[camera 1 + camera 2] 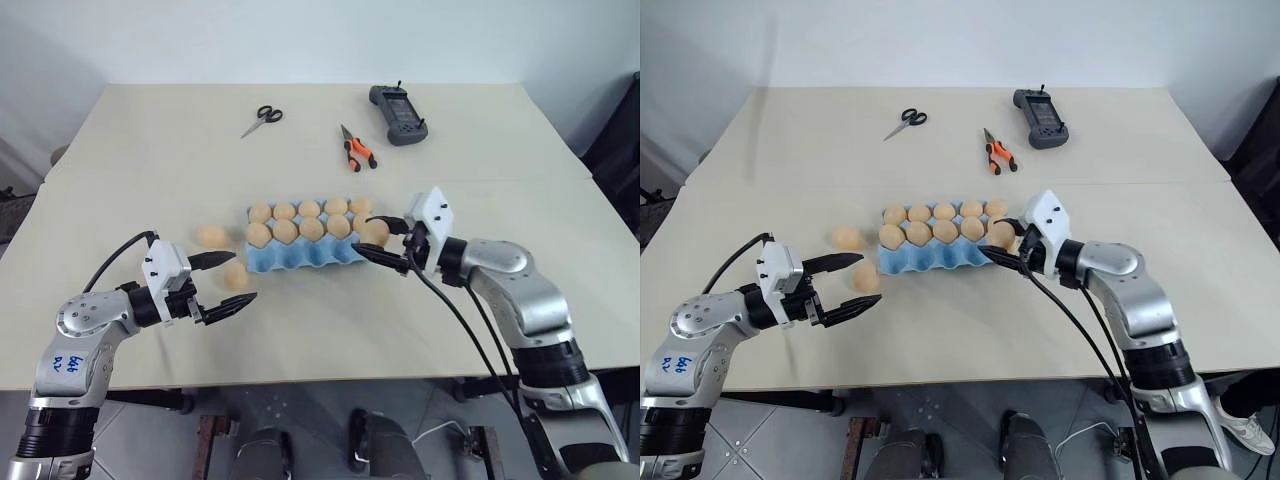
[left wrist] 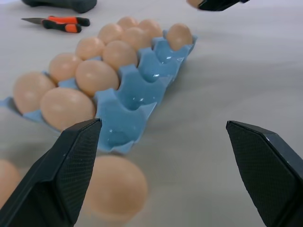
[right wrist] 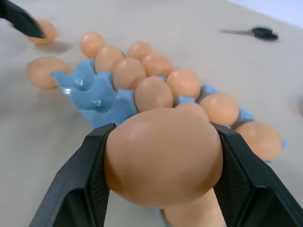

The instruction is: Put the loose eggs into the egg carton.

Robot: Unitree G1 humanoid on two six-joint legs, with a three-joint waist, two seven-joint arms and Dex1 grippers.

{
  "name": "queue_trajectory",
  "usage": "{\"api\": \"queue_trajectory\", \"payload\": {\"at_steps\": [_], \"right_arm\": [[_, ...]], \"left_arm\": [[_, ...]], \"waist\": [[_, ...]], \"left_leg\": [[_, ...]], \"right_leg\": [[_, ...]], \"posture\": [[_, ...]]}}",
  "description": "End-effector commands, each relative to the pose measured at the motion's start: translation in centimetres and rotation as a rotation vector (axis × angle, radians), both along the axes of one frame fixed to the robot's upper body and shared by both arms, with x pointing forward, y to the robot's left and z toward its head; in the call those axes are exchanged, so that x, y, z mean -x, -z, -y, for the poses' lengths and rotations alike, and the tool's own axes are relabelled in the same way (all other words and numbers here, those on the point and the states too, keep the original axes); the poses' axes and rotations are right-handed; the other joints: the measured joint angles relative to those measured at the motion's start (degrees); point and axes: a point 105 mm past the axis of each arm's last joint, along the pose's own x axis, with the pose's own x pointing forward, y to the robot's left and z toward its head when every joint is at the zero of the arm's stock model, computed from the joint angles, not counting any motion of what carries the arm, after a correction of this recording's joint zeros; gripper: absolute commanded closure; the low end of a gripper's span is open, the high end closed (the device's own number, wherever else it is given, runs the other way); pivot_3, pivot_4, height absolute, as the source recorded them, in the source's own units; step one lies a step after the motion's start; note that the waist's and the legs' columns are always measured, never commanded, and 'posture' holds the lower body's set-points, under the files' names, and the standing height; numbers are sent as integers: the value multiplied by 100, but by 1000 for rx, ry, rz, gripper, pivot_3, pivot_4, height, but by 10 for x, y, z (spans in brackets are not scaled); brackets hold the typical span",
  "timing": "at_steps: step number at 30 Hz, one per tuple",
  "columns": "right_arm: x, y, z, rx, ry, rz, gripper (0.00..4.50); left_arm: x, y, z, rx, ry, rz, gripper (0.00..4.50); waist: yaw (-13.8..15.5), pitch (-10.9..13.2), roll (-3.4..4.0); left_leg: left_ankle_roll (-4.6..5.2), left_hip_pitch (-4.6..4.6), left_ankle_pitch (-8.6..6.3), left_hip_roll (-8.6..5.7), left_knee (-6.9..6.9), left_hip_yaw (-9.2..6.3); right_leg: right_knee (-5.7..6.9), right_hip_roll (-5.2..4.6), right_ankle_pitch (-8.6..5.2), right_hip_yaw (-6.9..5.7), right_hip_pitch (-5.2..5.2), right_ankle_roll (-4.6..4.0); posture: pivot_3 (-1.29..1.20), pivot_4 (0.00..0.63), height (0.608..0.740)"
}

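Your right gripper (image 1: 383,241) is clamping an egg (image 3: 163,156) between its two black fingers, pointing forward and inward toward your left, roughly level, with the forearm angling in from the right. Your left gripper (image 1: 226,282) is hanging with its fingers spread wide and nothing between them, pointing forward and inward toward the right one, well apart from it.
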Motion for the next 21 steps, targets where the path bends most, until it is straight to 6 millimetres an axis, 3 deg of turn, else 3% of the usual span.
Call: {"api": "queue_trajectory", "payload": {"at_steps": [1, 4, 7, 13, 21], "right_arm": [[-12, 1, -7, 7, 6, 23, 2036], [-21, 6, -14, 1, 10, 13, 1075], [-23, -2, -20, -43, 8, 23, 27], [4, -15, -25, -76, -99, 44, 27], [48, -5, 28, -81, -150, 125, 27]], "left_arm": [[2, -8, 3, 10, -2, 47, 0], [4, -8, 4, 19, -8, 46, 0], [5, -8, 4, 22, -14, 44, 0], [7, -8, -4, 28, -50, 40, 0], [13, -4, -44, 7, -232, 44, 0]], "waist": [[-13, 0, 0], [-31, 0, 0], [-37, 0, 0], [-28, 0, 1], [1, 0, 1]], "left_leg": [[0, -6, 0, -1, 0, 1], [2, -8, 0, -1, 0, 18], [1, -10, 0, 6, -1, 26], [1, -9, 0, 13, 0, 34], [10, -12, -14, 11, -1, 37]], "right_leg": [[0, 0, 0, 0, -6, 0], [1, 1, 1, 3, -17, 3], [6, 6, 1, 5, -26, 3], [6, 8, 1, 10, -30, 3], [-7, 4, 2, 5, -29, 3]], "posture": [[0, 150, 740], [0, 150, 740], [0, 150, 740], [0, 150, 740], [0, 150, 740]]}}
